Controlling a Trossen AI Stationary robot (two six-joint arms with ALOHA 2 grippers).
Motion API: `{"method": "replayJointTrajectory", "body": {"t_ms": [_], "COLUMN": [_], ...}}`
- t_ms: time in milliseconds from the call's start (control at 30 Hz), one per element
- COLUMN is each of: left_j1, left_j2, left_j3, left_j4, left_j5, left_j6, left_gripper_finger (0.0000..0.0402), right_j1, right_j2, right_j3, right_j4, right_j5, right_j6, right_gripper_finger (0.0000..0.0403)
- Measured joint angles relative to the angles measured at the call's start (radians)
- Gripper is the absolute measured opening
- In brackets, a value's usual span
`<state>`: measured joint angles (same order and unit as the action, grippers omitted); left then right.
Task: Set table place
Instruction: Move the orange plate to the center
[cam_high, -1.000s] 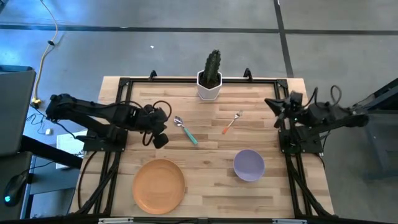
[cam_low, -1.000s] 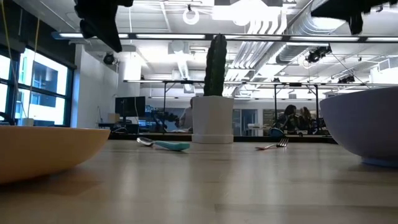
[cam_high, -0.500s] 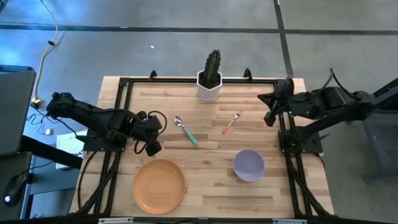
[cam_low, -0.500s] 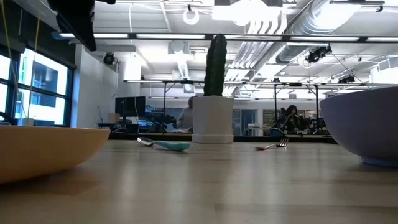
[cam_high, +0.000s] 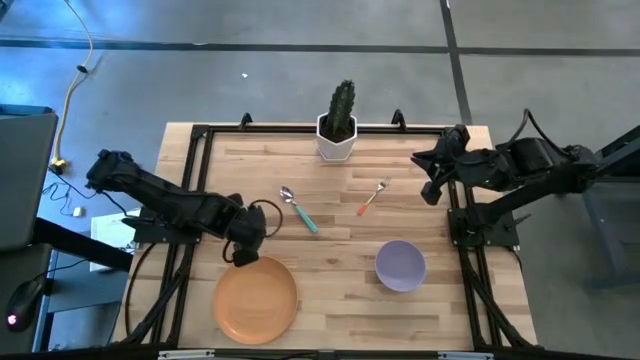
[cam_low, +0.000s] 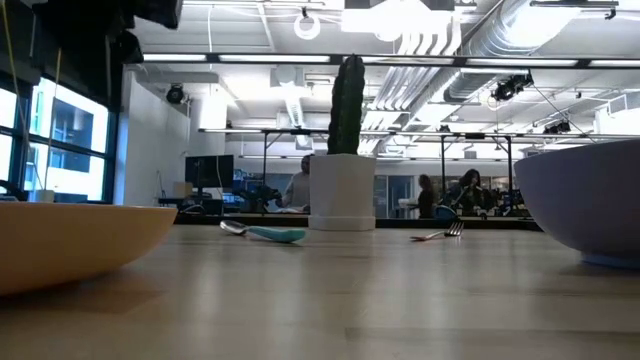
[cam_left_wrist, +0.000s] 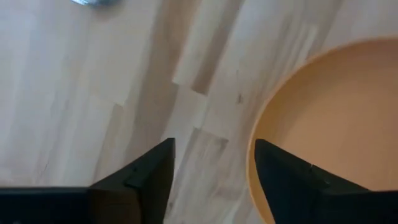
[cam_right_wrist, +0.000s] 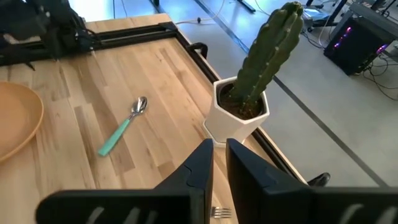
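At the table's left edge, the left arm is seen reaching inward, its left gripper (cam_high: 243, 252) moving well above the table near the far rim of the round orange plate (cam_high: 256, 298); in the left wrist view its two dark fingers (cam_left_wrist: 151, 173) stand wide apart with nothing between them, the plate's rim beside one finger. The plate lies near the front edge of the light wooden plank table (cam_high: 330, 290), towards the left corner. Further in, nearer the far edge, the metal spoon with the teal handle (cam_high: 300, 211) lies flat. At the middle of the far edge stands the white pot with a green cactus (cam_high: 338, 130). Right of centre, the metal fork with the orange handle (cam_high: 372, 197) is noted, and nearer the front edge the smaller lilac bowl (cam_high: 400, 265), apart from the plate. Over the right edge, near the far corner, the right gripper (cam_high: 432, 175) hangs; its fingers (cam_right_wrist: 198, 169) are parted by a narrow gap and hold nothing.
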<state>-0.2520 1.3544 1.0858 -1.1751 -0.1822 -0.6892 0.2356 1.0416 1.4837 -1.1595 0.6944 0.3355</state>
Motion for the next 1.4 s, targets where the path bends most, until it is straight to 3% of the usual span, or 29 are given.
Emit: {"method": "replayJointTrajectory", "body": {"t_ms": [300, 433, 600, 1100, 1400], "left_j1": [-0.001, -0.021, -0.045, -0.095, -0.095], "left_j2": [0.142, 0.182, 0.188, 0.188, 0.188], "left_j3": [0.000, -0.009, -0.097, -0.171, -0.265], "left_j4": [0.117, 0.153, 0.242, 0.306, 0.465], "left_j5": [0.086, 0.063, 0.111, 0.089, 0.108], "left_j6": [0.112, 0.166, 0.149, 0.136, 0.082], "left_gripper_finger": [0.0219, 0.0217, 0.0216, 0.0216, 0.0216], "right_j1": [0.000, 0.000, 0.000, 0.000, 0.000], "right_j2": [0.000, 0.000, 0.000, 0.000, 0.000], "right_j3": [0.000, 0.000, 0.000, 0.000, 0.000], "right_j4": [-0.021, -0.027, -0.036, -0.036, -0.035], "right_j5": [-0.009, -0.018, -0.024, -0.056, -0.058], "right_j6": [0.005, 0.005, 0.005, 0.023, 0.023], "right_gripper_finger": [0.0051, 0.0051, 0.0051, 0.0051, 0.0051]}}
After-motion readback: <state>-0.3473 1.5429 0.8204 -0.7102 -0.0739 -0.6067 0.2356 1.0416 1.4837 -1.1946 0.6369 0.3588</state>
